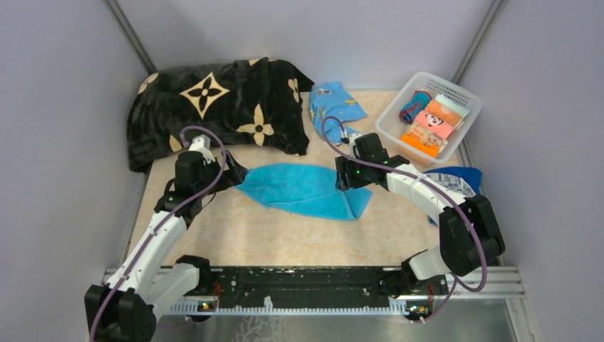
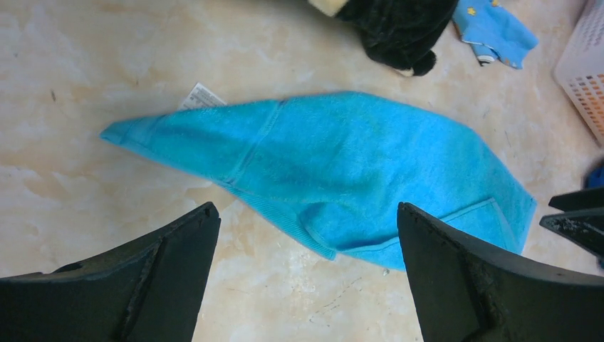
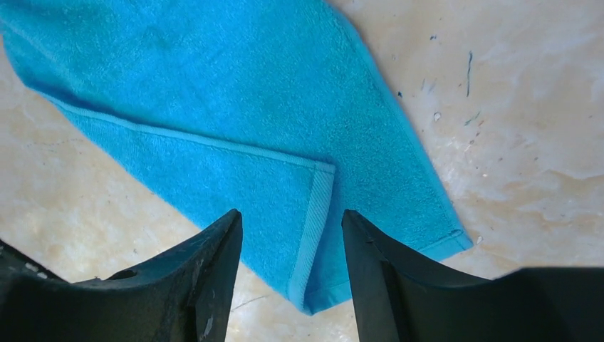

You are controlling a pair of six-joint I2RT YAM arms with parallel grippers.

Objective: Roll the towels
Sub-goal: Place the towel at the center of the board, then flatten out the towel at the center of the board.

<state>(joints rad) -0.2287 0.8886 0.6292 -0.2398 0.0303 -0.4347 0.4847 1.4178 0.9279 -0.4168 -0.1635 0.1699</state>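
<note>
A small turquoise towel [image 1: 303, 189] lies on the table between my two grippers, folded over on itself with one hemmed corner on top [image 3: 313, 192]. My right gripper [image 1: 343, 178] hovers over that folded right end, open, with the hem showing between its fingers [image 3: 290, 214] and nothing gripped. My left gripper [image 1: 233, 174] is at the towel's left tip, open wide [image 2: 306, 208] over the towel's near edge [image 2: 342, 157] and bare table. A white towel with dark-blue print [image 1: 456, 185] and a royal-blue one [image 1: 466, 172] lie bunched at the right, partly hidden by the right arm.
A black blanket with cream flowers [image 1: 214, 107] is heaped at the back left. A light-blue printed cloth [image 1: 335, 103] lies behind the right gripper. A white basket [image 1: 459, 92] holding rolled and folded cloths stands at the back right. Walls close in the table's sides.
</note>
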